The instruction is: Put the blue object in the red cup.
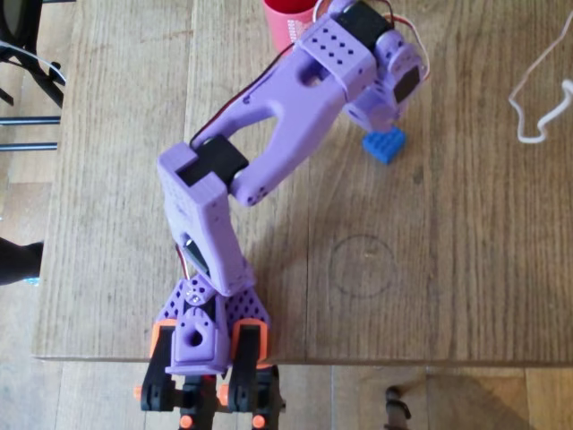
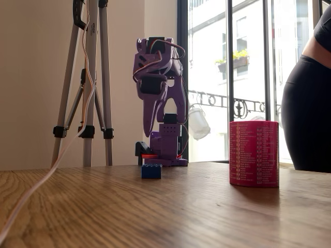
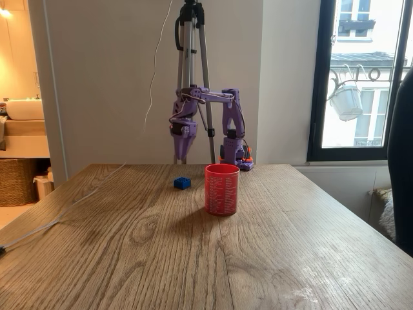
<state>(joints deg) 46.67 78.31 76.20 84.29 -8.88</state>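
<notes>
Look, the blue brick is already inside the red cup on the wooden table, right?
Not quite. The blue brick is not inside the red cup; it lies on the wooden table beside the cup, apart from it. Both fixed views show this. The rest is right: the cup stands on the wooden table.

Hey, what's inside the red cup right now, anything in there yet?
The red cup's inside cannot be seen: both fixed views show its side, and in the overhead view the arm covers much of its mouth. The blue object sits on the table, apart from the cup.
</notes>
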